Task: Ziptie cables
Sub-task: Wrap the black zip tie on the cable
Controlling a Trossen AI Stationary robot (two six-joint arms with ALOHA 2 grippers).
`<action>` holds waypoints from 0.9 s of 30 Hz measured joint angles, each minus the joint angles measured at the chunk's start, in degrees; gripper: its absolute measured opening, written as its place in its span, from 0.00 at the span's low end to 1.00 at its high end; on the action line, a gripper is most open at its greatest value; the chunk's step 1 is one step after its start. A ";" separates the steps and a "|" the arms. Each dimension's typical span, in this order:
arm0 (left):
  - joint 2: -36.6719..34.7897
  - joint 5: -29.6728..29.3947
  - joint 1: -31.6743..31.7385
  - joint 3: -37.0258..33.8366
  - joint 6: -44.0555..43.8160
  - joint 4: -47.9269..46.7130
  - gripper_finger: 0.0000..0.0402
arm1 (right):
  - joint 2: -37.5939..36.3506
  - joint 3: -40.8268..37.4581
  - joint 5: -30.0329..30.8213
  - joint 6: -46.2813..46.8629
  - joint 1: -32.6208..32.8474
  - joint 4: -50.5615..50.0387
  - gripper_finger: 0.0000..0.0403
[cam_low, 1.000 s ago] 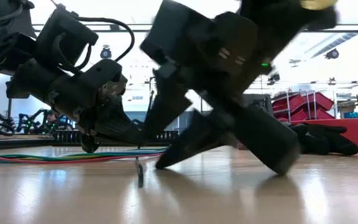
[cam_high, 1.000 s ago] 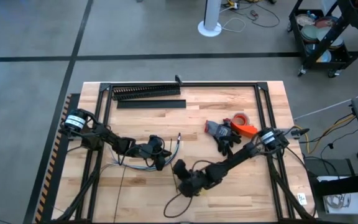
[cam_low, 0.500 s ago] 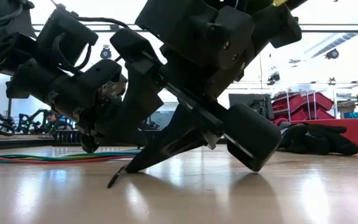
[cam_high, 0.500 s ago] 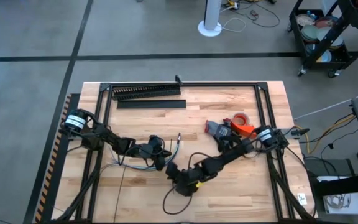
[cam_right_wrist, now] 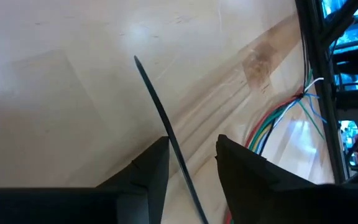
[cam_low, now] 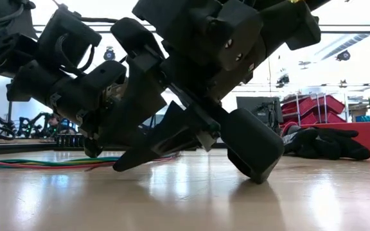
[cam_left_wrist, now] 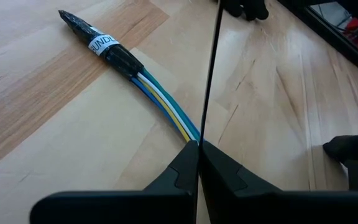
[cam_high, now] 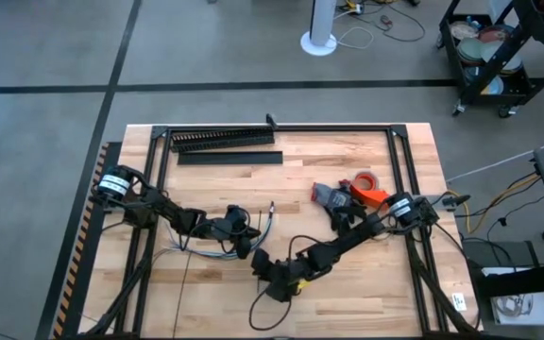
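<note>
The cables (cam_left_wrist: 160, 93) are coloured wires with a dark, labelled end (cam_left_wrist: 101, 45). They lie on the wooden table, left of centre (cam_high: 206, 252). My left gripper (cam_left_wrist: 198, 146) is shut on them (cam_high: 246, 246). A thin dark ziptie (cam_left_wrist: 211, 62) runs away from its fingertips across the table. My right gripper (cam_high: 259, 262) is just to the right of the left one, low over the table, fingers apart (cam_right_wrist: 192, 149). A ziptie (cam_right_wrist: 157, 106) runs between those fingers, close to one of them. Whether both views show the same strip, I cannot tell. My left gripper pinches the cables' coloured wires (cam_left_wrist: 188, 132) between its two fingers, some way back from the dark end. The fingers slant low along the table, and the wires lie on the wood. The ziptie (cam_left_wrist: 201, 134) comes out at the seam between the fingertips. My right gripper has the ziptie beside one finger (cam_right_wrist: 157, 158); I cannot tell whether it touches it.
A black comb-toothed duct (cam_high: 223, 140) and a flat black strip (cam_high: 229, 158) lie at the far edge. Black gloves (cam_high: 343, 215) and orange tape (cam_high: 366, 185) sit right of centre. Black frame rails (cam_high: 159, 170) border the table. Bare wood lies near the front.
My right gripper has gone toward the table's left edge, closing on my left gripper, and has tipped from steep to a flatter slant over the table. The dark strip tip that showed below its fingers in the low view no longer shows there.
</note>
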 joint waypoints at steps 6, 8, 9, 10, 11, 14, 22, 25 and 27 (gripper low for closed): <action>0.04 0.16 -0.02 -0.03 1.49 0.57 0.00 | 0.00 0.00 1.08 -1.59 0.19 0.54 0.24; 0.07 0.29 -0.02 -0.11 2.15 1.05 0.00 | 0.00 -0.04 2.91 -2.84 0.45 0.82 0.22; 0.07 0.33 -0.04 -0.11 2.59 1.39 0.00 | 0.00 -0.18 3.36 -3.27 0.53 1.01 0.22; 0.07 0.35 -0.06 -0.11 3.24 1.48 0.00 | 0.00 -0.38 3.46 -3.26 0.51 1.23 0.21; 0.07 0.35 -0.15 -0.11 3.70 1.60 0.00 | -0.02 -0.64 3.42 -3.05 0.44 1.43 0.21; 0.07 0.39 -0.30 -0.11 4.85 1.99 0.00 | -0.13 -2.49 3.39 -3.08 0.40 4.22 0.19; 0.07 -0.55 -0.39 -0.11 6.50 5.31 0.00 | 0.48 -7.54 2.63 -4.41 -0.32 17.08 0.16; 0.09 -0.69 -0.37 -0.11 6.31 6.27 0.00 | 0.49 -7.79 1.34 0.39 -1.21 17.69 0.15; 0.09 -0.91 -0.33 -0.11 5.78 6.91 0.00 | 0.62 -7.98 0.89 2.87 -1.42 19.04 0.15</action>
